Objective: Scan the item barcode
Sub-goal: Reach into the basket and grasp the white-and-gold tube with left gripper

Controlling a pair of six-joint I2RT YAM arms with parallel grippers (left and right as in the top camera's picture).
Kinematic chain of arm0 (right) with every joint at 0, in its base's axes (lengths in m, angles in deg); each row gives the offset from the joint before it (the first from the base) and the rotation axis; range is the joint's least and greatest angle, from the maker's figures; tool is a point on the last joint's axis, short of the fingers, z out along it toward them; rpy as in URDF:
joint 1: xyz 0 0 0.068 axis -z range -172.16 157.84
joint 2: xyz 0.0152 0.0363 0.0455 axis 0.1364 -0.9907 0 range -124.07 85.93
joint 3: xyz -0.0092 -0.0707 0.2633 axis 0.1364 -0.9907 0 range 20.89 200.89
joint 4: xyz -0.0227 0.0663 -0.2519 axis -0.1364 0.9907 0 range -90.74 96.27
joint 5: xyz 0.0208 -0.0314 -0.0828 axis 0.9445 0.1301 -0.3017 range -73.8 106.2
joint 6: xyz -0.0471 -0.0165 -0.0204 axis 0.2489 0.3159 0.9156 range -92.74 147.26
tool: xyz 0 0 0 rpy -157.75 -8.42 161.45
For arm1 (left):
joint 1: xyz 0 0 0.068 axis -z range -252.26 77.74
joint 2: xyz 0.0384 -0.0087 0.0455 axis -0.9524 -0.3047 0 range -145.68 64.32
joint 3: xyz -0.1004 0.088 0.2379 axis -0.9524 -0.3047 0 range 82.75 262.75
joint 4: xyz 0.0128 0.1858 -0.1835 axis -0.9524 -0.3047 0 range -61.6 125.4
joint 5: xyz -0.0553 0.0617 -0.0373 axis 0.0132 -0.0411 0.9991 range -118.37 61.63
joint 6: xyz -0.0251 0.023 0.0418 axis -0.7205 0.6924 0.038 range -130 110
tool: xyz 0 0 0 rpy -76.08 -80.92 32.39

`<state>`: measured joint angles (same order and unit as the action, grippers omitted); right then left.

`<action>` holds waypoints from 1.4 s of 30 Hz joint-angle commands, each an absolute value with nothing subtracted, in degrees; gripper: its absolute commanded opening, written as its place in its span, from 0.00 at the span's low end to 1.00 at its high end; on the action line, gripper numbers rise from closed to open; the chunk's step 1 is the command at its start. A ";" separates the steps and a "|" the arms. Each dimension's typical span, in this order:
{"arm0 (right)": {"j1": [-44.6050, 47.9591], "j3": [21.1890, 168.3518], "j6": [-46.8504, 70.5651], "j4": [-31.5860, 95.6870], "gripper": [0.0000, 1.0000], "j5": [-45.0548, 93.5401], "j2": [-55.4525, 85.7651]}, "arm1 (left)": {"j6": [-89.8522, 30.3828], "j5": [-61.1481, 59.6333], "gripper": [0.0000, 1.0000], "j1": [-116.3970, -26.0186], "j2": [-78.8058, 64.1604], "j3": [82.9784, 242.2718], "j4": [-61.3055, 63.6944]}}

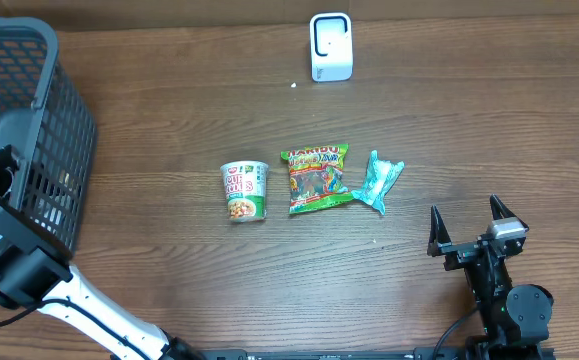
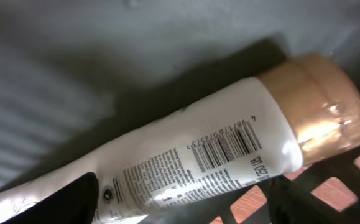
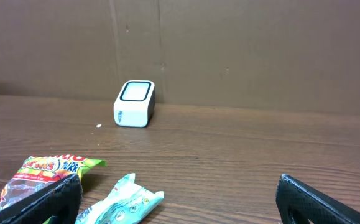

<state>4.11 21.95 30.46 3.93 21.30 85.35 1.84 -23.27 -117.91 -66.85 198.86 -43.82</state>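
One white tube (image 2: pixel 186 149) lying in the basket (image 1: pixel 59 130) — barcode up.
Left gripper (image 2: pixel 183 196) straddles it, jaws spread, barcode facing the wrist camera; whether a finger touches the tube is hard to tell. Right gripper (image 1: pixel 465 215) stands wide open, grasping nothing, near the teal packet (image 1: pixel 378 180) — well apart from the scanner (image 1: pixel 330 46).
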 commanded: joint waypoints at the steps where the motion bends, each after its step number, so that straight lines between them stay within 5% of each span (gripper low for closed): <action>1: 4.49 21.36 30.30 3.65 1.00 20.95 85.77 | 3.13 -24.56 0.61 -117.12 -67.68 195.83 -41.92; 5: 4.49 21.36 30.30 3.65 1.00 20.98 85.77 | 2.82 -25.96 0.43 -117.12 -67.68 195.39 -40.39; 10: 4.49 21.36 30.30 3.65 1.00 20.98 85.77 | 1.51 -26.07 0.42 -117.12 -67.68 195.39 -38.73; 15: 4.49 21.36 30.30 3.65 1.00 20.98 85.77 | -7.50 -33.13 0.25 -117.12 -67.68 195.39 -38.18; 26: 4.51 21.36 30.30 3.65 1.00 20.95 85.77 | -17.46 -34.85 0.63 -116.24 -67.68 195.39 -38.42; 42: 4.49 21.36 30.30 3.65 1.00 20.98 85.77 | -11.41 -34.74 0.67 -116.05 -70.06 195.32 -34.99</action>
<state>4.11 21.95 30.46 3.91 21.30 85.35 -12.76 -33.87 -116.46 -67.24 195.89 -35.36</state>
